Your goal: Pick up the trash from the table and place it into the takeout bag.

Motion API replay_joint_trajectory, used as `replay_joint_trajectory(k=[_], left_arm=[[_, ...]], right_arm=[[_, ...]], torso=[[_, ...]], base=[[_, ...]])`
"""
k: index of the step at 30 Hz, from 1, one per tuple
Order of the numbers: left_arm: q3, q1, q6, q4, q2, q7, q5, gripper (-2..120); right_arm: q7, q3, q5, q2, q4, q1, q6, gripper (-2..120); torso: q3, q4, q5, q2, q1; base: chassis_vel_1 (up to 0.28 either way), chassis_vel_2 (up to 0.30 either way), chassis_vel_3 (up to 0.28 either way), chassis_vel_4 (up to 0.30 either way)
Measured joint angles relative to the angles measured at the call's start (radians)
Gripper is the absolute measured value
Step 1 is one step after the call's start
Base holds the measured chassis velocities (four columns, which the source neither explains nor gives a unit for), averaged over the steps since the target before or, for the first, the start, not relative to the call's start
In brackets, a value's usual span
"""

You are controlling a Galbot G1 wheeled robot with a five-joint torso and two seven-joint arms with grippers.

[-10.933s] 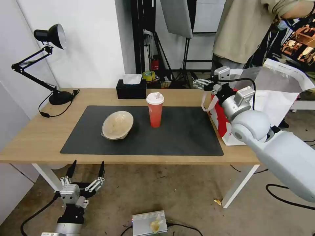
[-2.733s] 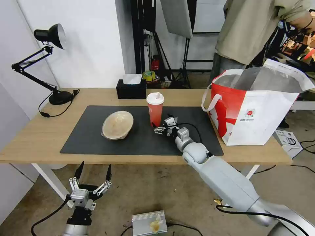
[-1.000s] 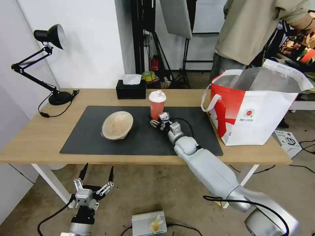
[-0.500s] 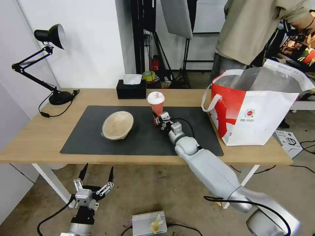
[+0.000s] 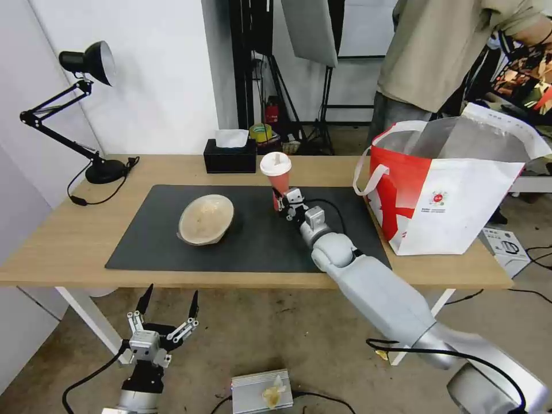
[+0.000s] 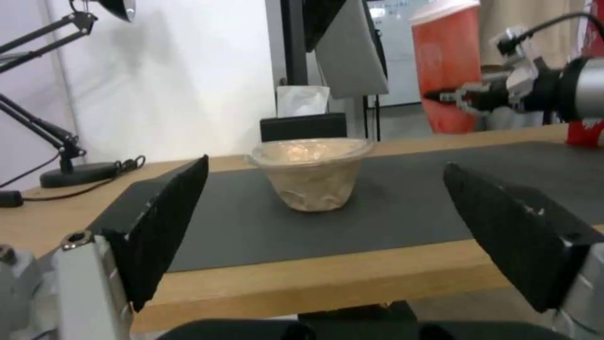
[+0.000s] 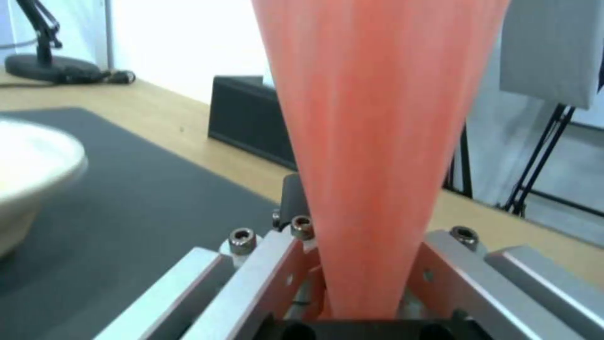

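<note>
While parked in front of the table (image 5: 69, 253), a little above the height of its top, left gripper (image 5: 167, 305) with both black fingers (image 6: 167, 222) spread wide, nothing between them. On the left end of the tabletop, a black desk lamp (image 5: 86, 63) on its jointed arm. Farther right, on the dark grey mat (image 5: 247, 241), the beige stained bowl (image 5: 206, 219), sitting alone and apart from either gripper. Behind it, at the far edge, a black tissue box (image 5: 230, 158). Near the middle of the mat, right gripper (image 5: 282, 201) clamped on the lower part of the orange-red cup (image 5: 278, 178), white lid on, cup tilted slightly and apparently lifted just clear of the mat; in the right wrist view, cup body (image 7: 377, 141) wedged between the metal jaws. At the right end of the table, the takeout bag (image 5: 460, 195), upright, mouth open, well apart from the cup.
</note>
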Motion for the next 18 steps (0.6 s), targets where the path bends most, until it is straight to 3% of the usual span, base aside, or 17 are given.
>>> replay_joint_trajectory(k=[13,18], left_arm=[[0.02,-0.006,0.0,-0.002,0.014,0.0,-0.001,100],[0.028,-0.013,0.0,-0.005,0.024,0.001,-0.001,100]], right_arm=[[0.035,-0.047,0.112,-0.135,0.183,0.098,-0.071,3],[0.029,-0.101,0.176,-0.238,0.254,0.196,-0.108,3]], torso=[[0.0,0.0,0.0,0.0,0.0],[0.0,-0.0002,-0.0002,0.0,0.0]], base=[[0.0,0.0,0.0,0.0],[0.0,0.0,0.0,0.0]])
